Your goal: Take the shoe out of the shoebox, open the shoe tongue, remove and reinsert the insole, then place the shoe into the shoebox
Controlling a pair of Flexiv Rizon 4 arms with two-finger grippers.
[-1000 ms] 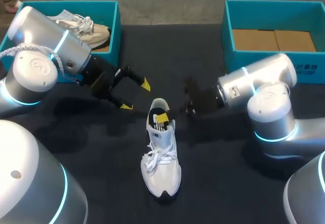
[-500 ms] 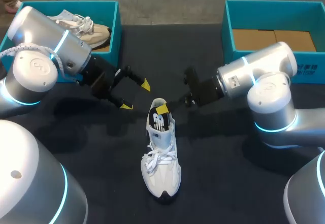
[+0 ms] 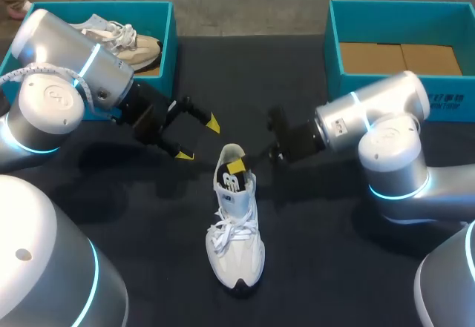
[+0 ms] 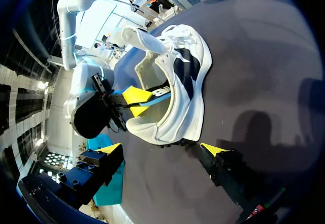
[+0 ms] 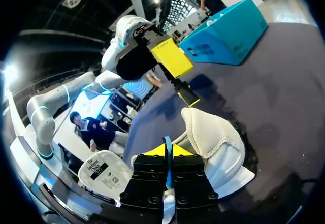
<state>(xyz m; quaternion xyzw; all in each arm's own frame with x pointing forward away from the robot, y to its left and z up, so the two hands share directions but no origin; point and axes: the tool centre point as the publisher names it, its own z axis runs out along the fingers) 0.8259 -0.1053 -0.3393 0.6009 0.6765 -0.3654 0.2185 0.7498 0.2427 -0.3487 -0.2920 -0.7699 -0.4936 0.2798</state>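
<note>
Jaws on the right arm (image 3: 371, 116): pinched narrow on a thin blue edge inside the heel opening of the shoe (image 3: 236, 230), pretty sure that's the insole (image 5: 166, 148).
Jaws on the left arm (image 3: 74, 60): spread wide, empty, hanging just beside the shoe's heel, not touching it.
Shoe: upright on the bench (image 3: 334, 268), laces up, heel end toward both arms.
Change: right arm has barely moved; left arm and shoe haven't budged.
Meaning: looks like the insole is being reinserted, so boxing is still to come.
</note>
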